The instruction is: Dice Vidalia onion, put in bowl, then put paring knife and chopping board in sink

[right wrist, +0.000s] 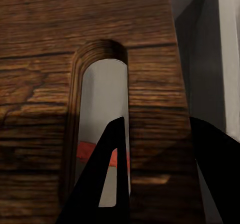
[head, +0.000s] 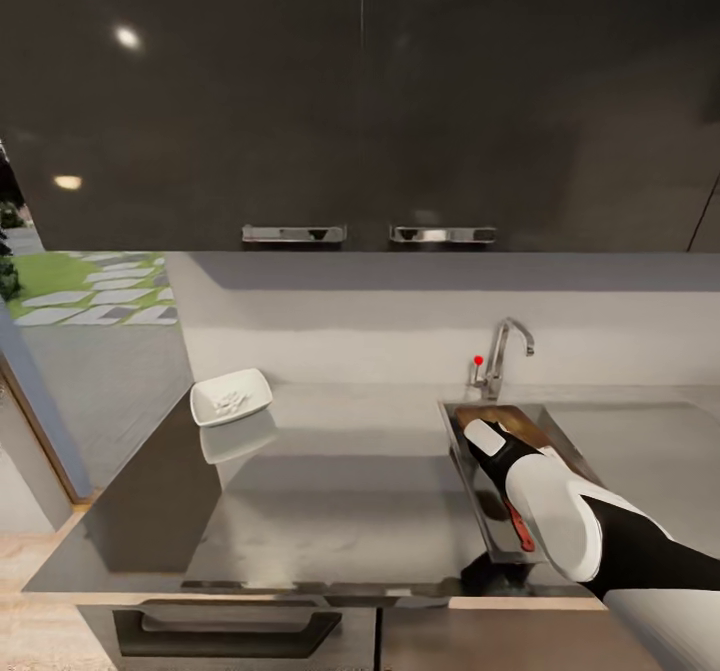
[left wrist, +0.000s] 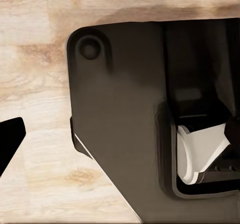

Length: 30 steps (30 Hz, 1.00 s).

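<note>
Dark cabinets above a grey steel bench [head: 340, 491]; bowl [head: 231, 397] with white dice sits well left of the sink [head: 455, 441]. Right end effector [right wrist: 155, 174] grips the chopping board [right wrist: 45, 78] beside its handle slot, inside the sink over the paring knife [head: 519, 529]. Lower it flat, then release. Left end effector state: cannot tell.

The countertop [head: 350, 491] looks like smooth brushed steel, reflective enough to mirror the glossy white bowl [head: 231, 396]. The sink [head: 470, 481] is grey steel, its tap [head: 500, 351] polished chrome. The board [right wrist: 50, 83] is dark, grainy wood. Upper cabinets [head: 400, 101] are glossy black; the floor [left wrist: 35, 58] is pale matt wood.
</note>
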{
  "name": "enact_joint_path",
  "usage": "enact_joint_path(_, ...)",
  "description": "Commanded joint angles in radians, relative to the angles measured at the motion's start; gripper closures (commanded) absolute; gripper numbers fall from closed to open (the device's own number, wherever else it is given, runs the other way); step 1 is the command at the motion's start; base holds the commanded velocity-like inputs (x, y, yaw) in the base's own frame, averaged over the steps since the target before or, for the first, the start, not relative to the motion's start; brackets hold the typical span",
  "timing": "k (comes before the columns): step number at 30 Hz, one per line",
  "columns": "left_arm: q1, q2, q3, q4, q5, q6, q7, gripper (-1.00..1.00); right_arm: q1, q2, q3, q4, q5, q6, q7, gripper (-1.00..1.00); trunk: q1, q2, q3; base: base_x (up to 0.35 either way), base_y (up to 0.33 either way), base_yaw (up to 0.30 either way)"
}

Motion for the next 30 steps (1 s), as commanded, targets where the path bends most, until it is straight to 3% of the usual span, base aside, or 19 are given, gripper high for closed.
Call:
enact_joint_path(1, 0.0, 0.001, -0.005, 0.0, 0.011, -0.002, 0.0, -1.0, -0.001, -0.006, 0.002, -0.002, -0.006, -0.002, -0.001, 1.0, 0.001, -0.002, -0.004, 0.0, 0.0, 0.081)
enact_joint_path(6, 0.0, 0.001, -0.005, 0.001, 0.011, -0.002, 0.001, -1.0, 0.0, -0.027, 0.002, -0.002, -0.033, -0.001, -0.001, 1.0, 0.001, -0.002, -0.011, 0.0, 0.0, 0.047)
enact_joint_path(15, 0.0, 0.001, -0.005, 0.002, 0.011, -0.002, 0.002, -1.0, 0.0, -0.03, 0.002, -0.002, -0.045, -0.001, 0.0, 1.0, 0.001, -0.002, -0.025, 0.015, 0.0, -0.128)
enact_joint_path(30, 0.0, -0.001, -0.006, 0.005, 0.011, -0.002, 0.004, -1.0, 0.0, -0.029, 0.003, 0.003, -0.044, -0.001, 0.033, 1.0, 0.001, -0.002, -0.049, 0.228, 0.0, -0.003)
